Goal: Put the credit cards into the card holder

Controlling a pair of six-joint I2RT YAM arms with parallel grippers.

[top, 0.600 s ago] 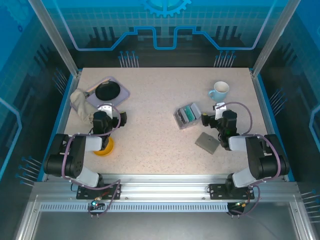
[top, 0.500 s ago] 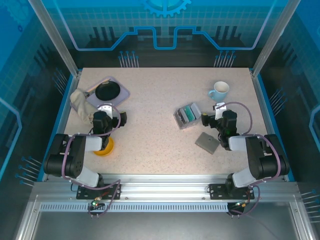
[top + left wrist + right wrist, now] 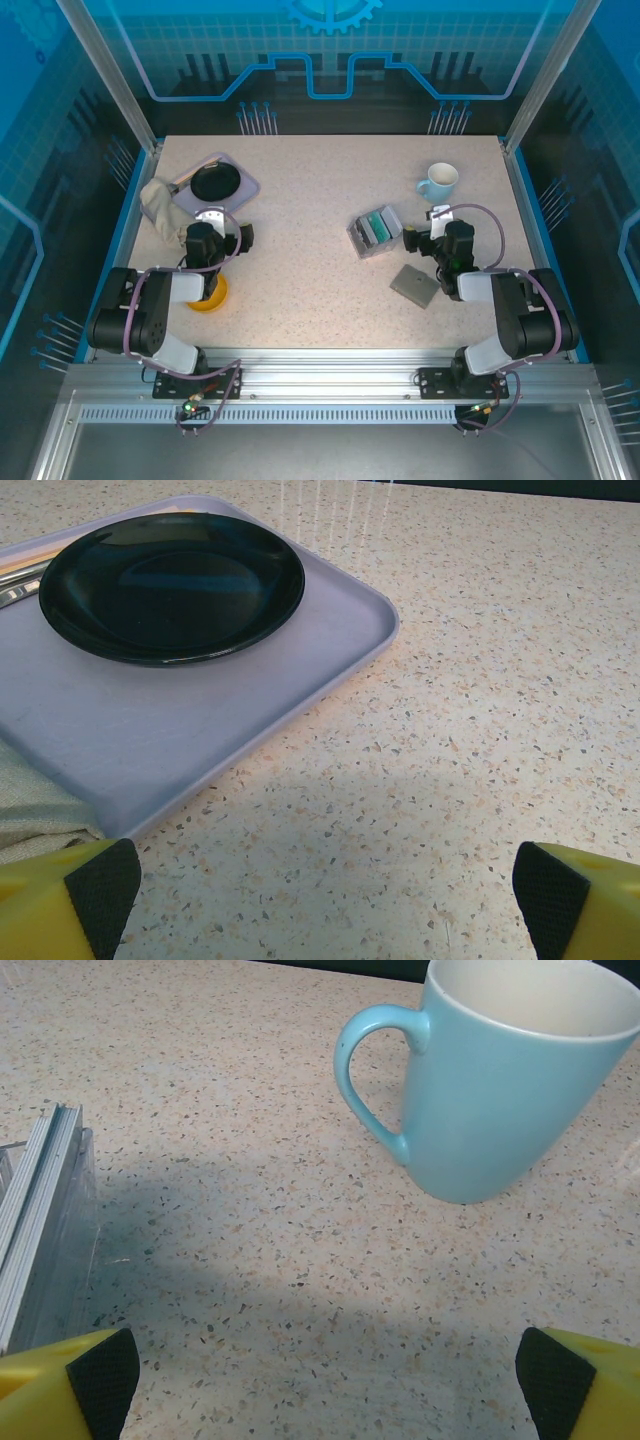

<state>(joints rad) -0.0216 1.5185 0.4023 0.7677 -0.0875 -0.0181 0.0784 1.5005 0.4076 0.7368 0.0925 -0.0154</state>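
Right tool (image 3: 327, 1375): jaws spread, empty, facing mug (image 3: 510, 1070); left tool (image 3: 320, 900) likewise spread, by tray (image 3: 330, 650); cards (image 3: 378, 226) upright in clear box (image 3: 358, 240), holder (image 3: 413, 285) closed on surface (image 3: 300, 270) nearby, probably best opened flat first, then one card pinched by its top edge.

This is a robotics lab test cell, not a home or shop. A speckled beige stone-look table (image 3: 300, 300) sits inside an enclosure of bare aluminium posts (image 3: 105, 70) and clear blue-tinted wall panels (image 3: 200, 60) printed with a gear-and-circuit graphic (image 3: 332, 10). Along the table's near edge runs a slotted aluminium rail (image 3: 330, 385), with two black cabled robot arms (image 3: 150, 310) (image 3: 510, 300) bolted to it. The few household props, a pale-blue ceramic mug (image 3: 438, 182) near the far right corner and a lilac plastic tray (image 3: 247, 186) near the far left, look staged.
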